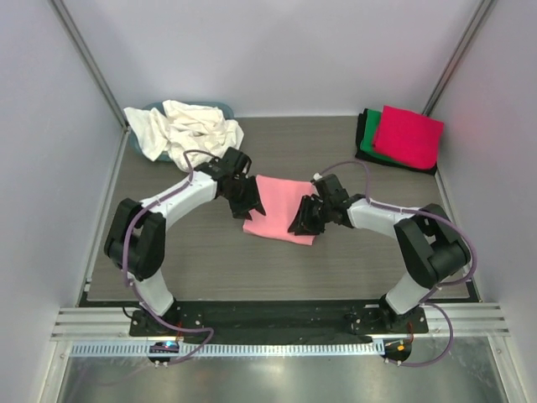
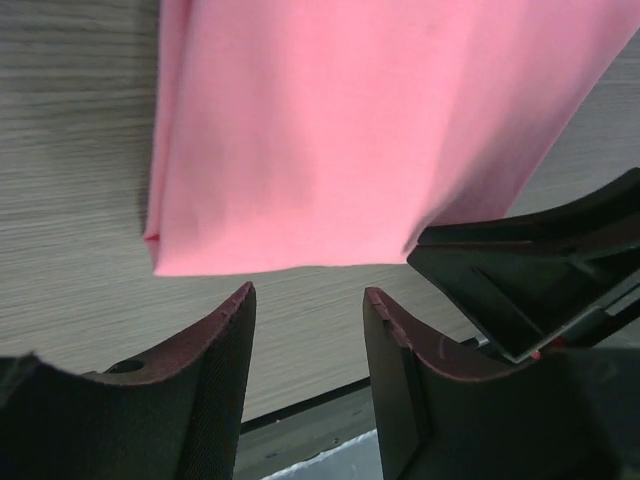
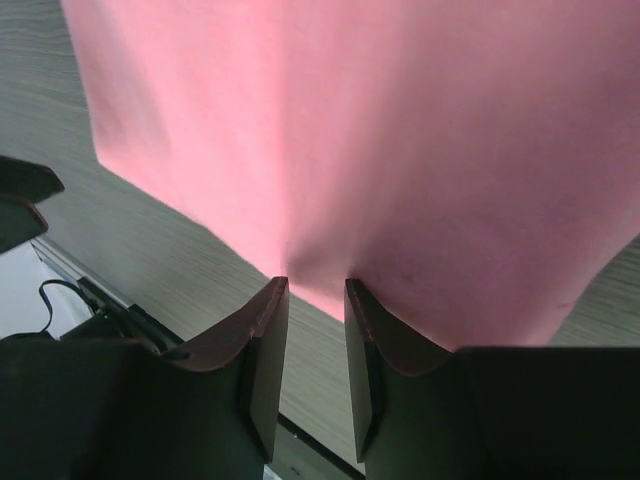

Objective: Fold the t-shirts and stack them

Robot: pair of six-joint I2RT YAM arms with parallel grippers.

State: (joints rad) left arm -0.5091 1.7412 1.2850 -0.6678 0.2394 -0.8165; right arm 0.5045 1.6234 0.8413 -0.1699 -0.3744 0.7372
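Observation:
A salmon pink t-shirt (image 1: 281, 206) lies folded into a flat rectangle at the middle of the table. My left gripper (image 1: 247, 201) is at its left edge, open and empty; in the left wrist view (image 2: 307, 290) its tips stand just off the shirt's (image 2: 370, 130) near edge. My right gripper (image 1: 304, 220) is at the shirt's near right edge. In the right wrist view (image 3: 316, 282) its jaws stand narrowly apart with their tips touching the puckered edge of the shirt (image 3: 380, 130). Bare table shows between them.
A folded stack sits at the back right: a magenta red shirt (image 1: 409, 134) over a green one (image 1: 370, 144) and a black one (image 1: 362, 124). Crumpled cream white shirts (image 1: 189, 126) lie heaped in a teal-blue tub (image 1: 225, 107) at the back left.

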